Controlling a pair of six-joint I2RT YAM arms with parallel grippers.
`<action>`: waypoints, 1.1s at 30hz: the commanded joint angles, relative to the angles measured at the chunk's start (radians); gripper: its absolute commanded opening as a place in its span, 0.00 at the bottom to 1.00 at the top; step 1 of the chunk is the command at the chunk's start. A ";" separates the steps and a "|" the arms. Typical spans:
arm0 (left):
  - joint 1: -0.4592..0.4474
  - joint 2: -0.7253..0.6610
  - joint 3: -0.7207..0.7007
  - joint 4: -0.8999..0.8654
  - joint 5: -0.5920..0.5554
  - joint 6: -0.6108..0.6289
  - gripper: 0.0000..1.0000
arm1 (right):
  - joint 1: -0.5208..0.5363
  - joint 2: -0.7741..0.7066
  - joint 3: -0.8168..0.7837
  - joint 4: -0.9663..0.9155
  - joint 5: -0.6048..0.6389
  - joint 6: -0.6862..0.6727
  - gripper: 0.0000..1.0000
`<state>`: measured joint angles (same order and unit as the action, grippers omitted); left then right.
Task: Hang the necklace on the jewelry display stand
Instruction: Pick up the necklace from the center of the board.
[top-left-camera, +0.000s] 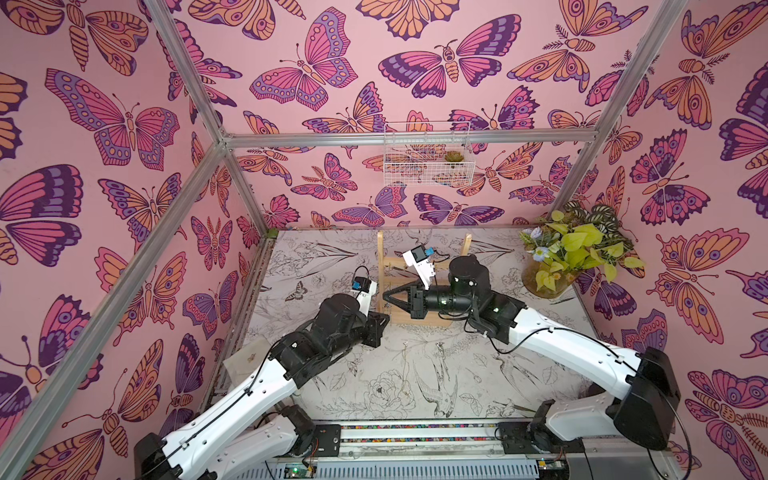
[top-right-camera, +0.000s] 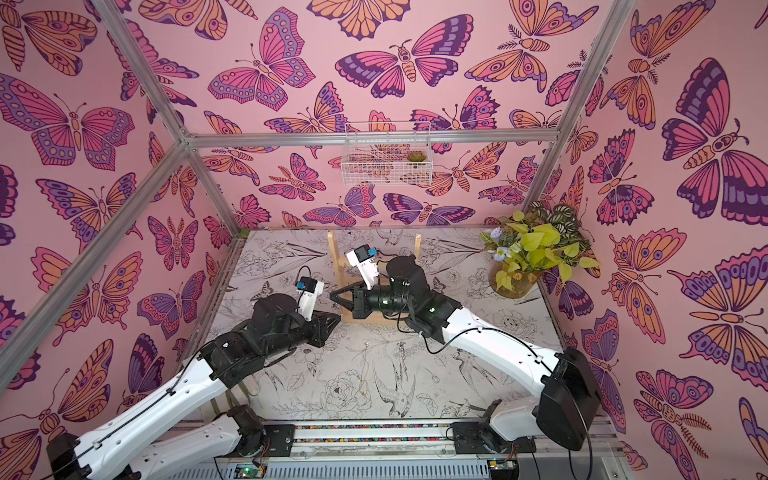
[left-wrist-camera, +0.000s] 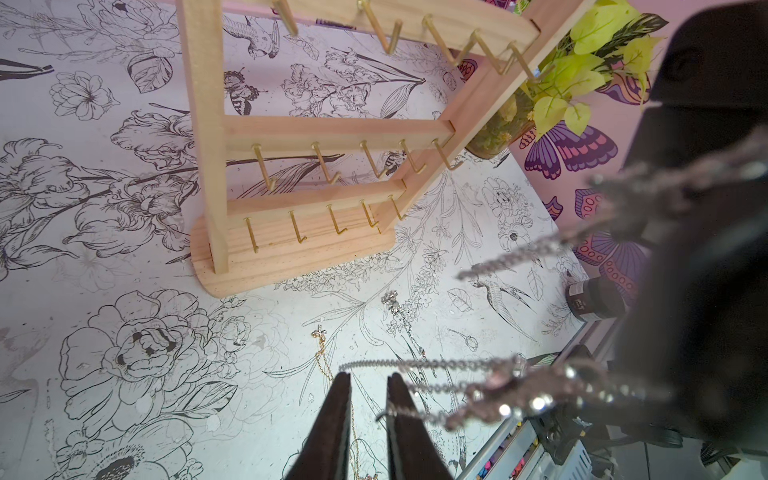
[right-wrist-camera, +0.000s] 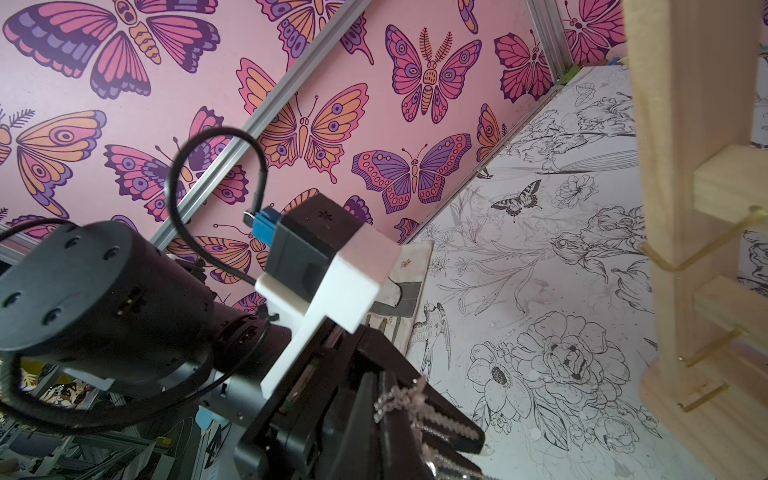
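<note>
Nearest your side, the necklace (left-wrist-camera: 319, 332) lies loose on the flower-printed mat (top-left-camera: 478, 374). It is a thread-thin gold chain with a small cross at one end, and it runs under your left gripper (left-wrist-camera: 368, 380). That claw's jaws stand a little apart, and the mat shows through the gap. A silvery chain (left-wrist-camera: 436, 365) crosses right at its fingertips, and a second strand touches one finger; you cannot tell whether it is looped round. Your right gripper (top-left-camera: 384, 296) is clamped closed on that silvery chain, tip close to the left one. Just beyond both, the jewelry display stand (left-wrist-camera: 208, 124) stands upright on the mat. A small silver piece (left-wrist-camera: 390, 300) lies near its base. Farther back a leafy plant (top-left-camera: 573, 253) fills the corner, and a white wire basket (top-left-camera: 428, 162) hangs on the back wall.
</note>
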<state>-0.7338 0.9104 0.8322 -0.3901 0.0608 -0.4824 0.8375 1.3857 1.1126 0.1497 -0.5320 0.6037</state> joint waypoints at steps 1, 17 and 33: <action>-0.006 -0.004 -0.008 -0.001 0.010 0.008 0.19 | -0.004 0.005 0.026 0.012 0.000 0.008 0.02; -0.006 0.010 -0.001 0.025 0.021 0.012 0.19 | 0.002 0.016 0.030 0.021 -0.005 0.013 0.02; -0.007 -0.002 -0.010 0.012 -0.010 0.012 0.19 | 0.003 0.026 0.048 0.017 -0.024 0.013 0.02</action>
<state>-0.7345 0.9173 0.8322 -0.3889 0.0715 -0.4820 0.8375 1.3956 1.1339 0.1505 -0.5388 0.6056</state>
